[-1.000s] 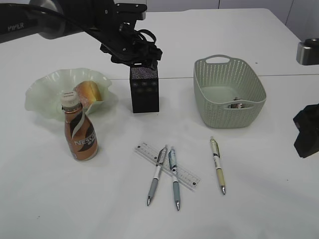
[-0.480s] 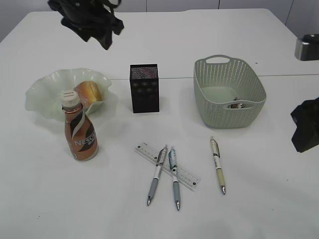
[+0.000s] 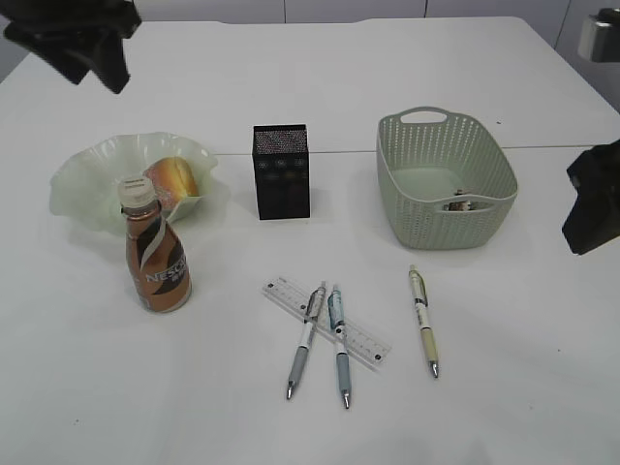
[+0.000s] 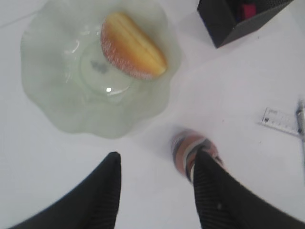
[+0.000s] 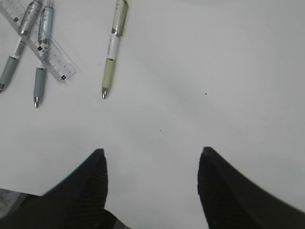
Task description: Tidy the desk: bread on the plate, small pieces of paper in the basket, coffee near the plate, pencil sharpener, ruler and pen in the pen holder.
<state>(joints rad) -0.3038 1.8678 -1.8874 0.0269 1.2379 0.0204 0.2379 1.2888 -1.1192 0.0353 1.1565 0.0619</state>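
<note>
The bread lies on the pale green wavy plate; both show in the left wrist view, bread and plate. The coffee bottle stands in front of the plate. The black pen holder has a pink-red item inside. A clear ruler and three pens lie on the table. The basket holds small pieces of paper. My left gripper is open, high above the plate. My right gripper is open over bare table.
The table is white. The right arm's dark body hangs at the right edge, beside the basket. The left arm is at the top left.
My left arm has risen from above the pen holder and swung left and back to the top left corner. The right arm has lifted slightly at the right edge.
</note>
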